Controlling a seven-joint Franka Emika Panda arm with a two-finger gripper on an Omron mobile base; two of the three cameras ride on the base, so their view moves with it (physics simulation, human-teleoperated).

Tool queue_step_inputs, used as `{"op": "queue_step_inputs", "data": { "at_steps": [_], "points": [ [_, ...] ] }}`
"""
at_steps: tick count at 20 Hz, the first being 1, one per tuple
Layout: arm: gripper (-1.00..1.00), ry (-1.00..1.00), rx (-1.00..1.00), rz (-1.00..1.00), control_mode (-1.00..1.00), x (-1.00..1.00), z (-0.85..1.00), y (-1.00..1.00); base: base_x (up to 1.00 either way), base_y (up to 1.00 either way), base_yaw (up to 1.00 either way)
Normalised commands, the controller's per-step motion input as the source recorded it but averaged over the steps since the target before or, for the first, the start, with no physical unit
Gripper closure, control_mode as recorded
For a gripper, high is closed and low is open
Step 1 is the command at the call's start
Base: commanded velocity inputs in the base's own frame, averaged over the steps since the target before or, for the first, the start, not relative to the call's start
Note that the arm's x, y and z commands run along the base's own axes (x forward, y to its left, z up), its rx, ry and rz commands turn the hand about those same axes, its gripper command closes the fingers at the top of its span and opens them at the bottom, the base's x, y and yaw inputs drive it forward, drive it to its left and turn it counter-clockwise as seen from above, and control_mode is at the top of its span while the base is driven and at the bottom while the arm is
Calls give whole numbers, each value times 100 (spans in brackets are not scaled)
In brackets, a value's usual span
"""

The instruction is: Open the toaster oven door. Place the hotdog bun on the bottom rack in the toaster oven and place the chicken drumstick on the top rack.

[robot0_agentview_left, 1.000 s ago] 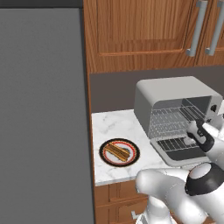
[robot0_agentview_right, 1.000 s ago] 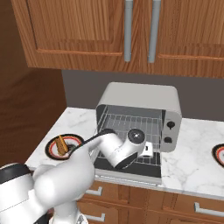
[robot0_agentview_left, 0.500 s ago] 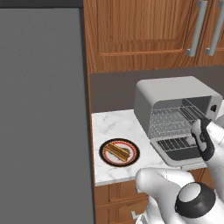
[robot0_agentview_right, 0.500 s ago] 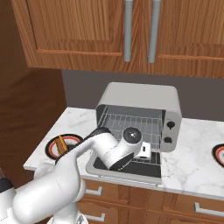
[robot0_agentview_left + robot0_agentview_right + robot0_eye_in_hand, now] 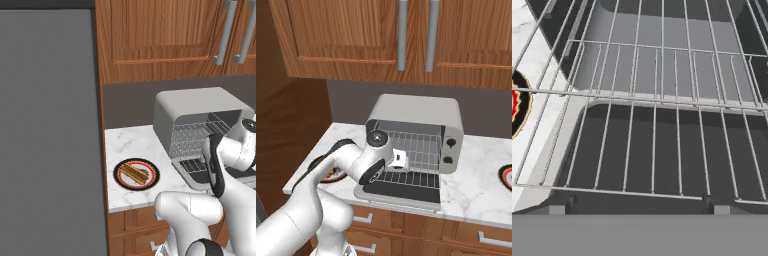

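Note:
The light-grey toaster oven [image 5: 421, 112] stands on the counter with its toaster oven door [image 5: 401, 191] folded down flat. Its wire racks [image 5: 662, 65] are bare. My gripper [image 5: 400, 159] hovers over the door at the oven's mouth, open, its fingertips [image 5: 561, 206] spread wide with nothing between them. On a plate [image 5: 121, 181] left of the oven lies the tan striped hotdog bun [image 5: 130, 171].
Wooden wall cabinets [image 5: 406, 40] hang above the oven. A tall grey fridge side [image 5: 50, 130] bounds the counter on the left. Another plate [image 5: 506, 176] sits at the counter's far right. Bare marble [image 5: 476, 170] lies right of the oven.
My hand has shifted a little left and up in front of the oven's mouth, and the arm's elbow has swung. The door stays down; the food has not moved.

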Motion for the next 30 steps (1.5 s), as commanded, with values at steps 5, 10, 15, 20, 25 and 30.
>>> {"op": "queue_step_inputs", "data": {
  "at_steps": [5,10,15,20,25,30],
  "points": [
    [-100,11,-1,0,-100,1,18,64,0,0,0],
    [-100,5,0,1,-100,13,16,59,0,0,0],
    [-100,3,0,0,-100,3,10,63,0,0,0],
    [-100,6,1,3,-100,0,5,54,0,0,0],
    [-100,1,5,14,-100,0,-2,40,0,0,0],
    [-100,3,9,12,-100,10,-5,42,0,0,0]
  ]
}}
